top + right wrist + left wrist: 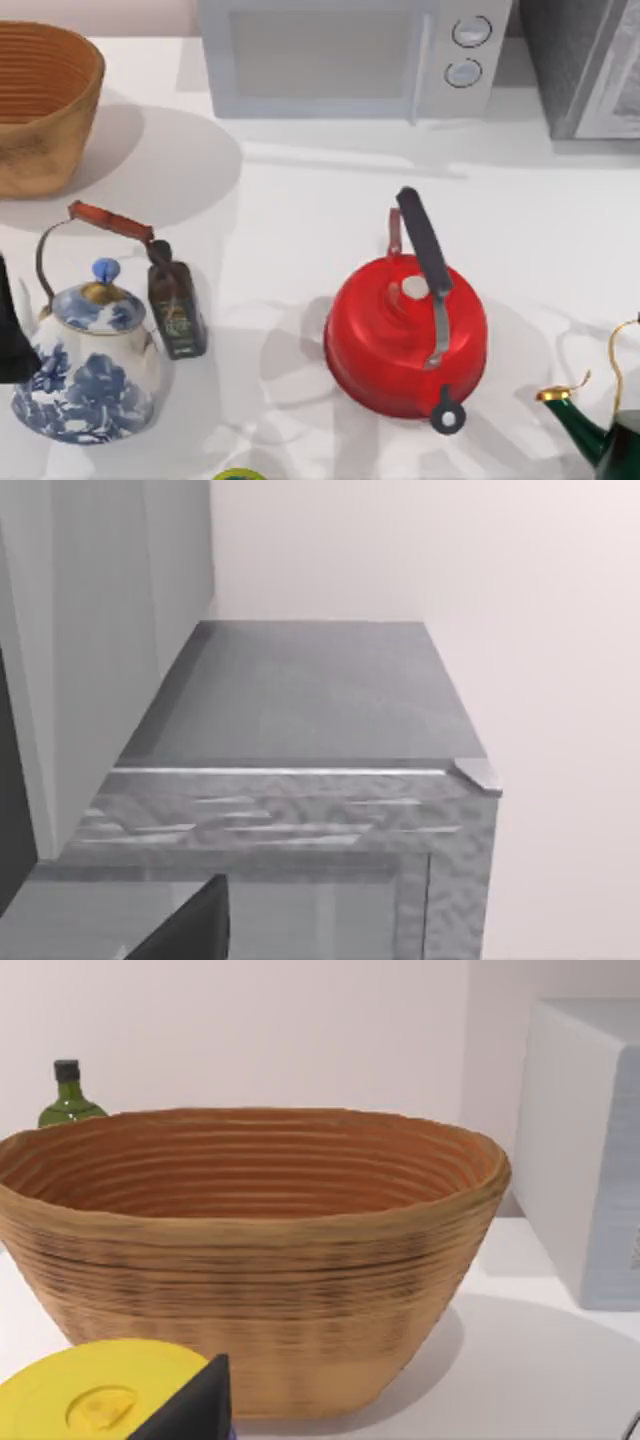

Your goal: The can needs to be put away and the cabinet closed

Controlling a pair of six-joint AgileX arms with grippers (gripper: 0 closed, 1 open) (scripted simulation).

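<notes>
The can is partly in view. The grey cabinet [575, 65] stands at the table's far right corner, and the right wrist view looks down on the cabinet's [300, 710] flat top from close by. I cannot tell whether it stands open. A dark part of my right gripper [185, 930] shows at the edge of that view. My left arm [12, 335] is at the table's left edge beside the blue-and-white kettle. A dark part of my left gripper [195, 1410] points toward the woven basket [250, 1260].
A red kettle [405, 335] sits mid-table, with a blue-and-white kettle [85, 370] and a dark brown bottle [176, 305] at the left. A green kettle [610, 430] is front right, the woven basket [40, 110] far left, a microwave [350, 55] at the back. A yellow-lidded can [95, 1395] lies near my left gripper.
</notes>
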